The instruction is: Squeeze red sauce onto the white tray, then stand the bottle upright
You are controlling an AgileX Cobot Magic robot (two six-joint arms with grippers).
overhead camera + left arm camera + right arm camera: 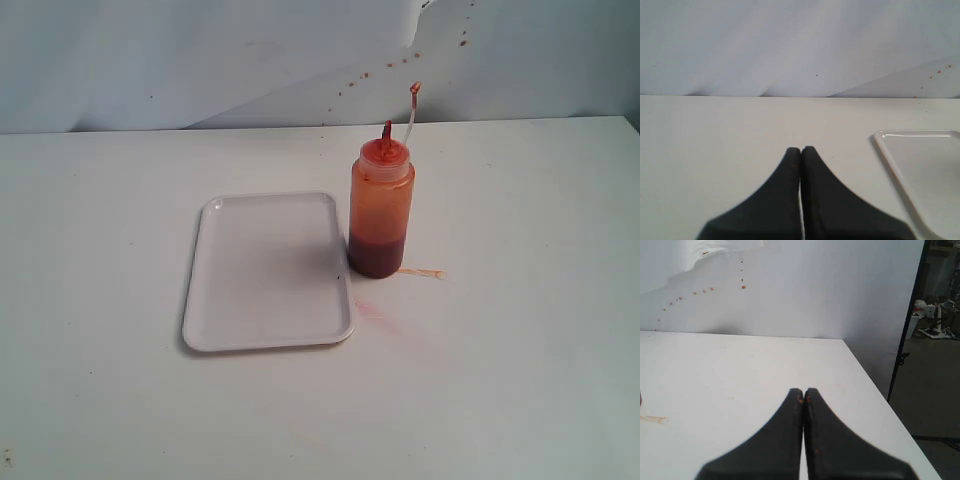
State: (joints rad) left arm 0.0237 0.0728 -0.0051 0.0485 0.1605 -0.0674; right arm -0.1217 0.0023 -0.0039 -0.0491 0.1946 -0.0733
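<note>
Here, both grippers are pictured pressed shut and holding nothing: the left gripper (801,149) with a corner of the white tray (927,165) lying ahead of its tips and off to one side, the right gripper (803,390) over bare table (740,370). Only in the exterior view is the bottle (381,200) seen whole, standing upright just beside the tray, red sauce (376,256) settled in its base

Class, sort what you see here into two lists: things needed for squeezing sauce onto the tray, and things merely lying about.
Needed: translucent orange-stained plastic squeeze bottle, upright; dark red sauce in its bottom; flat white rectangular plastic tray.

Lying about: faint pink smear on the white table; thin pale-orange strip by the bottle's base; red specks on the backdrop.
</note>
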